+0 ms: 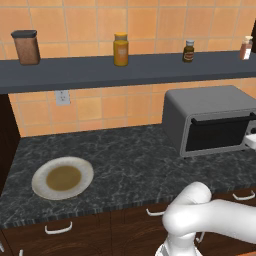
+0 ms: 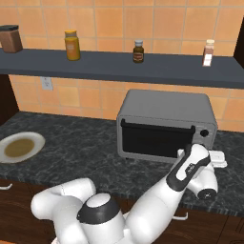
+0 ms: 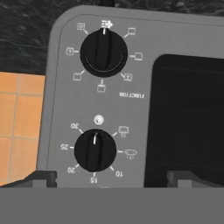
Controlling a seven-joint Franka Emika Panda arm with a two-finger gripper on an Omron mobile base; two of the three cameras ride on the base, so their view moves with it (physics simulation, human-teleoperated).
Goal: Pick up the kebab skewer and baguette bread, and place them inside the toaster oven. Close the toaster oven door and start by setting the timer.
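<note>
From the left base view, the oven sits at the right of the dark marble bench, against the tiled wall, its door shut with the black handle along the top edge. A plate with a brown centre lies well apart from it, at the bench's left end. Above, a shelf carries a brown canister, a yellow jar, a small dark bottle and a shaker. My arm rises from the lower right. From the right base view, the oven stands mid-bench with its door shut and two knobs on the right-hand panel; my hand reaches just in front of that panel, at the oven's lower right corner. The plate lies far left. From the hand view, which is rolled, I look straight at the control panel: a function knob and a timer knob, with the dark door glass beside them. My jaws stand wide apart, one tip at each side of the timer knob's lower edge, gripping nothing.
</note>
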